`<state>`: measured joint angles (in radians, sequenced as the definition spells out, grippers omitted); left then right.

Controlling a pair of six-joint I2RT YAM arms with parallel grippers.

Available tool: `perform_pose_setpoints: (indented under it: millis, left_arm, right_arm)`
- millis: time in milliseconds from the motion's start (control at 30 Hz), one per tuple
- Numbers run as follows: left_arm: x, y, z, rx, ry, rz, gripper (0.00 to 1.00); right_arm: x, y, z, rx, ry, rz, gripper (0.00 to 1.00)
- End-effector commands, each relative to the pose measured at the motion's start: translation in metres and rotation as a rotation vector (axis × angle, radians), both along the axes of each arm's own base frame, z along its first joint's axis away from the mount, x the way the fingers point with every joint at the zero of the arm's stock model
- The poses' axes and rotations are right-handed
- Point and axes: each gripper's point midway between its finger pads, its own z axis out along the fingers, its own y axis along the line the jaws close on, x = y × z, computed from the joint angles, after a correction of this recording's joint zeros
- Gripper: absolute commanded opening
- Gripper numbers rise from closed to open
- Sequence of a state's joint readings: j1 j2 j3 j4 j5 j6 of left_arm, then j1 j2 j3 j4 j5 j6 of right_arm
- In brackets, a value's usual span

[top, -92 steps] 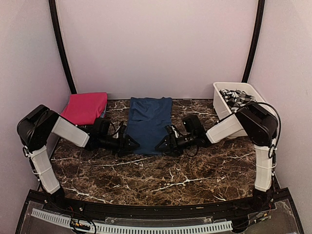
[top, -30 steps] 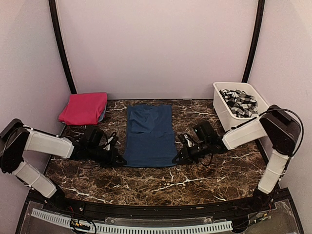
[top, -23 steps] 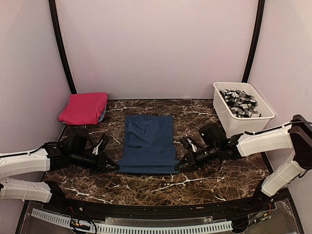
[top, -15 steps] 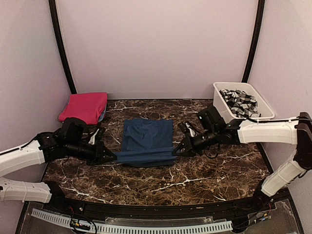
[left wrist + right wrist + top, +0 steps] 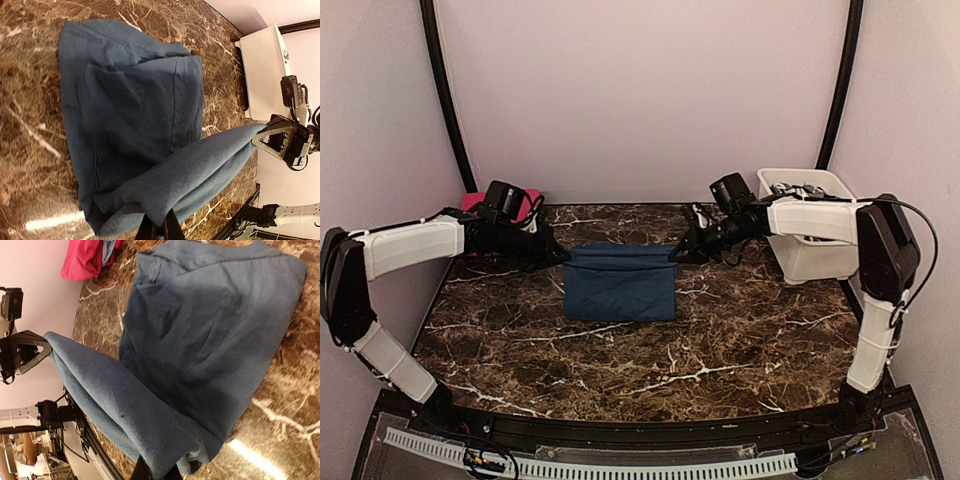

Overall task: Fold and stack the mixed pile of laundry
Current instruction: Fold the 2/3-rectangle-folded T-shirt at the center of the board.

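- While both arms are reaching across the marble table (image 5: 620, 375), the dark navy-blue garment (image 5: 620, 290) is lying at mid-table, doubled over on itself, well apart from the white tub (image 5: 815, 258) at far right.
- Left gripper (image 5: 560, 257) is pinching the left corner of the upper layer's edge. The left wrist view is showing its jaws pressed together on the cloth.
- Right gripper (image 5: 676, 254) is doing the same at the right corner, jaws clamped on the hem.
- Held edge is running left to right between the two grippers, along the garment's far side. The rest of the cloth is spreading toward the near side from the jaws.
- Wrist views are showing that edge hanging raised off the lower layer, not yet laid down.
- Judgement: the half-fold is nearing completion. The coming move is calling for both corners to go down evenly onto the far edge, then release. Neither arm is nearer; each is minding its own corner.
- Magenta-pink garment (image 5: 82, 260) is sitting at far left.
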<state>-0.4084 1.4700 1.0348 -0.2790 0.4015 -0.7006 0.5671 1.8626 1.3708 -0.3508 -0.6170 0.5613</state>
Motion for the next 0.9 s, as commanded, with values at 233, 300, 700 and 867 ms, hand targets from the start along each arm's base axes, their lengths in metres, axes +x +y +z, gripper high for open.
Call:
perform_pose_setpoints:
  millis: [233,300,700,867]
  left_arm:
    - [0.108,0.003,-0.051,0.026,-0.021,0.044,0.0]
    - [0.121,0.005,-0.061,0.012,-0.021,0.052,0.0]
    - [0.153,0.046,-0.005,-0.046,-0.148,0.152,0.49]
    - [0.138,0.043,0.015,-0.082,-0.199,0.109,0.53]
  right_arm:
    - [0.1,-0.003,-0.037,-0.005,-0.009,-0.031,0.03]
    - [0.11,-0.002,-0.046,-0.002,-0.008,-0.043,0.15]
    - [0.146,-0.055,0.023,0.035,-0.159,-0.137,0.73]
    - [0.141,-0.064,0.029,0.056,-0.171,-0.113,0.79]
